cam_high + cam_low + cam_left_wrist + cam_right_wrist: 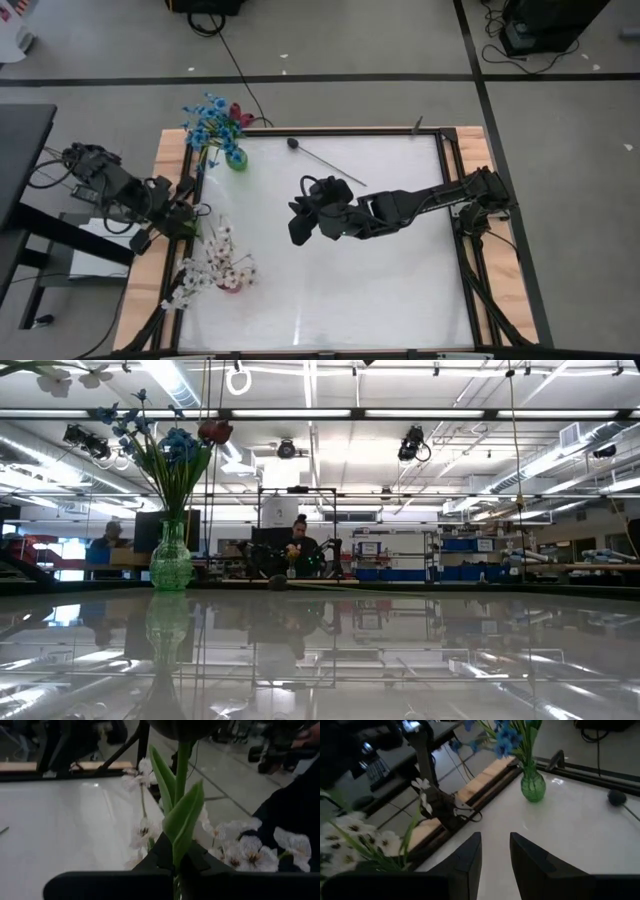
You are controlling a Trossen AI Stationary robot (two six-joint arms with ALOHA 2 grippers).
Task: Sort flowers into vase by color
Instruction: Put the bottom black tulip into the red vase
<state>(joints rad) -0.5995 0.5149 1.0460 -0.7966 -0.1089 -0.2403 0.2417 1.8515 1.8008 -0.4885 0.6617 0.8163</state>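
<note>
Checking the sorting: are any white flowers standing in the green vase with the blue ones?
No, the green vase holds blue flowers in the right wrist view, while the white flowers stand apart from it.

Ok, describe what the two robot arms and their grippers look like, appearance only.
Both arms are dark, nearly black, built of chunky jointed segments. The left arm trails loose black cables at its base. The right arm is long and slim, widening to a bulky wrist. The right gripper has two flat, tapering matte-black fingers; the left gripper shows similar dark wedge-shaped ones.
</note>
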